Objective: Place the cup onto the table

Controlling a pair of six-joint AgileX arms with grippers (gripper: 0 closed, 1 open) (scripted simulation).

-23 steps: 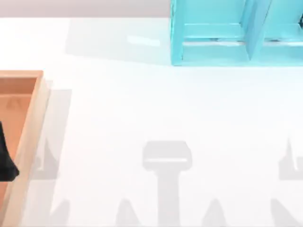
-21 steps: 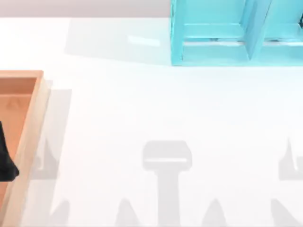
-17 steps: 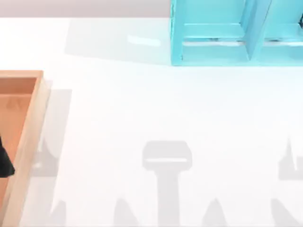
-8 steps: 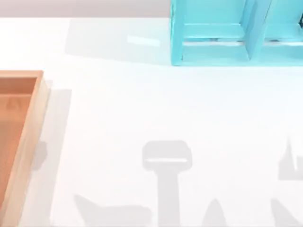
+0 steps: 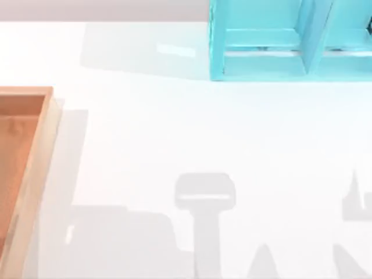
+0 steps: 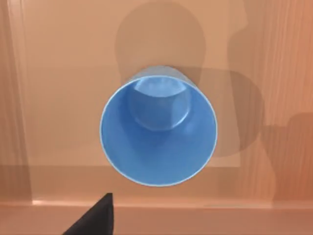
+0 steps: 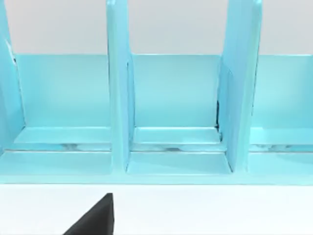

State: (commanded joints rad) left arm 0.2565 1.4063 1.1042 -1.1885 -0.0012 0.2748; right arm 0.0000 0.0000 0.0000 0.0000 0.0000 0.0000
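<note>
Blue cup standing in the wooden tray beneath the left jaws

One dark tip of the left jaws (image 6: 95, 218) shows just off the cup (image 6: 158, 134), not touching it; whether they are spread or pressed together I cannot tell. The cup stands upright, mouth up, on the floor of the orange-brown tray (image 5: 29, 174), which sits at 9 o'clock on the white surface (image 5: 192, 133). The right jaws (image 7: 95, 218) face the turquoise shelf unit (image 5: 290, 40) at 1 o'clock, their state likewise unclear.
</note>
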